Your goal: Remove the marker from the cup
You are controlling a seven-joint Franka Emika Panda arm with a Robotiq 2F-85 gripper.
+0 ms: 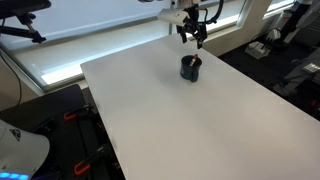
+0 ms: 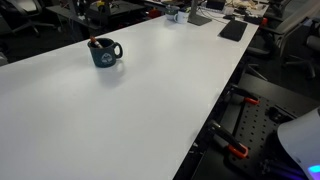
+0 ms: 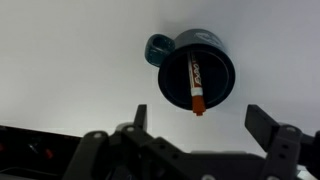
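The cup (image 1: 190, 68) is a small dark blue-black mug with a handle, standing upright on the white table (image 1: 200, 120). It also shows in an exterior view (image 2: 104, 53) and in the wrist view (image 3: 212, 55). The marker (image 3: 195, 86), white with a red label and an orange-red cap, leans inside the cup with its tip over the rim; its end also sticks out in an exterior view (image 2: 93, 42). My gripper (image 1: 193, 32) hangs above the cup, apart from it. In the wrist view its fingers (image 3: 200, 120) are spread wide and hold nothing.
The white table reaches to its edges on all sides (image 2: 215, 120). Black items and clutter (image 2: 232, 30) lie at its far end. Black frames with red clamps (image 2: 235, 150) stand beside the table. A window ledge (image 1: 90, 45) runs behind it.
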